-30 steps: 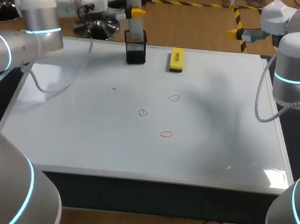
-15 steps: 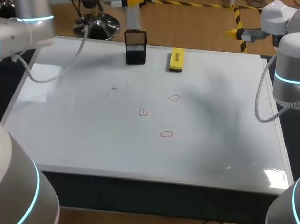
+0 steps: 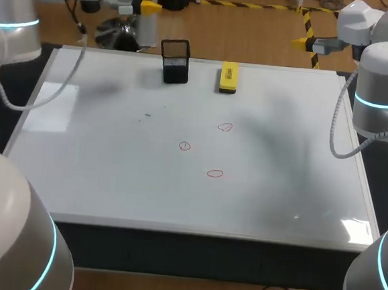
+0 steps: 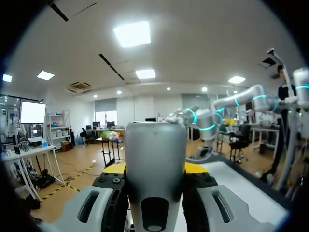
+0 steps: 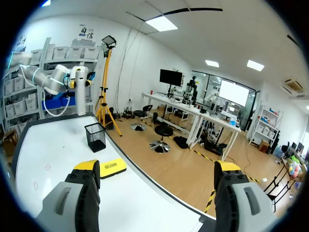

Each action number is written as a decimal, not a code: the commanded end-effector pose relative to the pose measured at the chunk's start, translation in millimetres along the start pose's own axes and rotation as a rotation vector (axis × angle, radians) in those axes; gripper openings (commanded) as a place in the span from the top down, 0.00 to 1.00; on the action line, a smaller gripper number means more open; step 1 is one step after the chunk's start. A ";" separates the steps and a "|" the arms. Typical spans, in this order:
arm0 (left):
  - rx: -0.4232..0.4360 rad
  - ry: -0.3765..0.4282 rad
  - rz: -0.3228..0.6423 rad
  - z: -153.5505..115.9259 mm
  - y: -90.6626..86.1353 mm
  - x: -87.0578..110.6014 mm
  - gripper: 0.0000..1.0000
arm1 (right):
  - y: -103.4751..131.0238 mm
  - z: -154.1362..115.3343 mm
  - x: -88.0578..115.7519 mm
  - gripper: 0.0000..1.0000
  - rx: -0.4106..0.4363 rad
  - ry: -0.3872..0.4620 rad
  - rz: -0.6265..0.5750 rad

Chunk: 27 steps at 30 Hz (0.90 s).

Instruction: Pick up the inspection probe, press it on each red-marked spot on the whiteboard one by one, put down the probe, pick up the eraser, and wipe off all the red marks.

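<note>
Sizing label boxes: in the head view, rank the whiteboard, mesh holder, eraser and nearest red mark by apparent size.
1. whiteboard
2. mesh holder
3. eraser
4. red mark

The holder and eraser sit similarly far, so their comparison is fair.

A: Floor?
B: Light wood planks (image 3: 256, 36). Yellow-and-black tape (image 3: 259, 6) runs across them beyond the table (image 3: 205, 257).
A: Ceiling, walls?
B: White ceiling, square lamp panels (image 4: 133, 34) lit. White walls (image 5: 140, 58).
A: Furniture?
B: Shelves of bins (image 5: 53, 52), long white desks (image 5: 178, 108), a swivel chair (image 5: 163, 131), a dark screen (image 5: 171, 77) on a stand.
</note>
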<state>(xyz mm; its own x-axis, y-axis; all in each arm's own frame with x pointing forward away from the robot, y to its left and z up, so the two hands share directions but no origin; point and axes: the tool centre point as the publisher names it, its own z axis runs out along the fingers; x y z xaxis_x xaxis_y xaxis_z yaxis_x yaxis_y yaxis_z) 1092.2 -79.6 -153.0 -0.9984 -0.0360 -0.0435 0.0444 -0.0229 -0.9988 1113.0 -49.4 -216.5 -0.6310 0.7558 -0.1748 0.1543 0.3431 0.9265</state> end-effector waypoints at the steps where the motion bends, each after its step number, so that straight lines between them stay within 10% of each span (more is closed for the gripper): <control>1: 0.012 -0.059 -0.016 -15.7 6.0 21.4 1.00 | 0.0 0.2 -0.4 0.00 0.001 0.001 0.000; 27: -0.035 -0.080 -0.076 -63.2 78.8 20.0 1.00 | 0.0 0.2 -0.4 0.00 0.001 0.001 0.000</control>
<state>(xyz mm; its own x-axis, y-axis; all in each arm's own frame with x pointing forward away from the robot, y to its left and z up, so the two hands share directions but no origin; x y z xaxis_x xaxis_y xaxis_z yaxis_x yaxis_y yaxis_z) 1070.6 -19.1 -233.9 -0.9920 -0.1224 0.0323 -0.0336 0.0083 -0.9994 1113.0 -49.4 -216.5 -0.6310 0.7558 -0.1748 0.1543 0.3431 0.9265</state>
